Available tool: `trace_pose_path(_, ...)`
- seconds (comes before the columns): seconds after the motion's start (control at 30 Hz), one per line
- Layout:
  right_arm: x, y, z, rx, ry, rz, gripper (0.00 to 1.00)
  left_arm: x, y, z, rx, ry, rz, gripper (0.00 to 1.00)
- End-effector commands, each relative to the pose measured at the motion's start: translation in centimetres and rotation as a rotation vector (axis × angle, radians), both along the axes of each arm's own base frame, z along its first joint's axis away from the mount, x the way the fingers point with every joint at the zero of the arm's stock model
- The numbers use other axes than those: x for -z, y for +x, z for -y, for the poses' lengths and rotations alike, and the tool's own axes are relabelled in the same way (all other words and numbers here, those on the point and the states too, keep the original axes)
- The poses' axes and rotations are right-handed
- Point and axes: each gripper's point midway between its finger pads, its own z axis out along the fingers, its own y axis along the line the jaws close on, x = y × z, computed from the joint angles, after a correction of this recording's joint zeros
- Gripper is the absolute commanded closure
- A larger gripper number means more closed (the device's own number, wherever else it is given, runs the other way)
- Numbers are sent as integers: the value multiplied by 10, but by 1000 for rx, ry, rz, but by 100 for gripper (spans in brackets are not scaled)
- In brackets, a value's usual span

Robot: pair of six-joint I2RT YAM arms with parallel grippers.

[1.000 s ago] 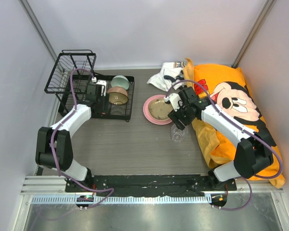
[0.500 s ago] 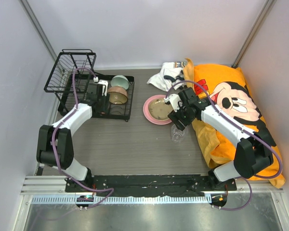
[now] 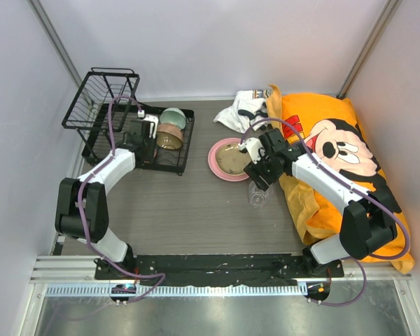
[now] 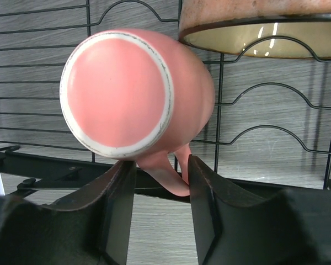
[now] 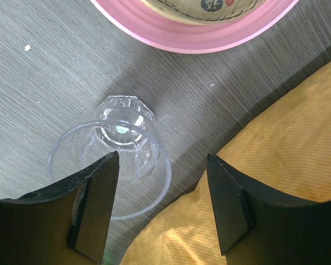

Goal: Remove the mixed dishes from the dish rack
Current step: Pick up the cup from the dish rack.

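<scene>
While left claw (image 4: pixel 159 168) straddles pink mug (image 4: pixel 127 91) handle, grip unclear; right claw (image 5: pixel 161 161) spread above glass cup (image 5: pixel 121 132)

A robot test cell, not a real kitchen: blank white panel walls (image 3: pixel 217 42) enclose a grey wood-grain table (image 3: pixel 189 210). Staged household props: a dish rack (image 3: pixel 100 101) around the left claw (image 4: pixel 161 163), a cartoon-mouse cushion (image 3: pixel 336 147) right of the right claw (image 5: pixel 163 160). An aluminium mounting rail (image 3: pixel 217 288) lies along the near table edge.
</scene>
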Motion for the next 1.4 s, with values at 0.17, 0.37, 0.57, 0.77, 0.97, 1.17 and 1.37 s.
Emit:
trace_pose_path(0.17,1,4,-8,-26,28,21,31,-7,5,0,0,-13,41,64)
trace_pose_path(0.37,3,1,-6,-30,23,23,31,2,3,4,-11,-43,18,78)
trace_pose_path(0.57,6,1,-6,-29,27,17,31,-1,3,4,-21,-52,23,81)
trace_pose_path(0.77,7,1,-8,-31,31,13,31,-2,4,4,-19,-46,26,93)
trace_pose_path(0.97,9,0,-7,-31,26,11,31,-10,10,10,16,-57,40,100)
trace_pose_path(1.17,10,0,-6,-28,26,7,31,-25,17,21,80,-86,65,100)
trace_pose_path(1.37,11,0,-7,-30,25,4,31,-39,19,27,123,-96,53,100)
